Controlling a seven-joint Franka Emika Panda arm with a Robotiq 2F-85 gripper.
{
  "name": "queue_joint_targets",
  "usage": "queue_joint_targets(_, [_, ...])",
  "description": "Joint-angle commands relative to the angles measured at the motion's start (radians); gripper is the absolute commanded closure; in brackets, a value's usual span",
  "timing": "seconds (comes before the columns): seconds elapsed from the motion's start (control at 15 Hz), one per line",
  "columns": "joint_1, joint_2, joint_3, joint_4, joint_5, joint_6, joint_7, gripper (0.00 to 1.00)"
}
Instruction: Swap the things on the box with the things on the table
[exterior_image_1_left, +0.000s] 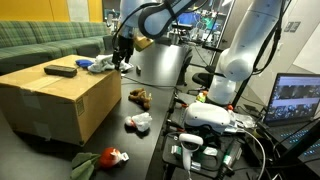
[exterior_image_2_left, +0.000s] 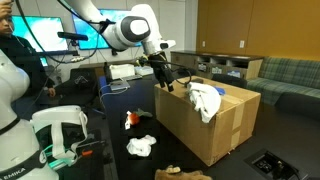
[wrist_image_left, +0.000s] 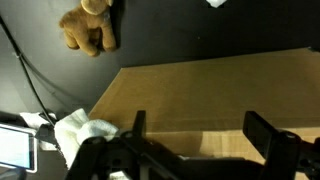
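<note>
A cardboard box (exterior_image_1_left: 55, 100) (exterior_image_2_left: 205, 125) stands on the black table. On its top lie a white cloth (exterior_image_1_left: 100, 64) (exterior_image_2_left: 205, 100) (wrist_image_left: 85, 130) with a blue piece and a flat black object (exterior_image_1_left: 60, 70). On the table lie a brown plush toy (exterior_image_1_left: 138, 97) (wrist_image_left: 88, 28), a white-and-red item (exterior_image_1_left: 138, 122) (exterior_image_2_left: 133, 118) and a white cloth (exterior_image_2_left: 142, 146). My gripper (exterior_image_1_left: 122, 58) (exterior_image_2_left: 165, 80) (wrist_image_left: 200, 135) is open and empty. It hangs over the box's top near the edge, beside the white cloth.
A green-and-red item (exterior_image_1_left: 105, 158) lies at the table's near edge. My white base (exterior_image_1_left: 235, 60), equipment and a laptop (exterior_image_1_left: 295, 100) stand beside the table. A green sofa (exterior_image_1_left: 40, 40) is behind the box. A person (exterior_image_2_left: 15, 45) stands by a monitor.
</note>
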Motion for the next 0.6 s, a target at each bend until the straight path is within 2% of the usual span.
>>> queue_joint_targets(0.0, [-0.002, 0.121, -0.053, 0.111, -0.024, 0.082, -0.044, 0.0])
queue_joint_targets(0.27, [0.005, 0.207, -0.105, 0.197, -0.049, 0.135, -0.055, 0.0])
queue_joint_targets(0.53, [0.021, 0.26, -0.149, 0.273, -0.094, 0.129, -0.046, 0.0])
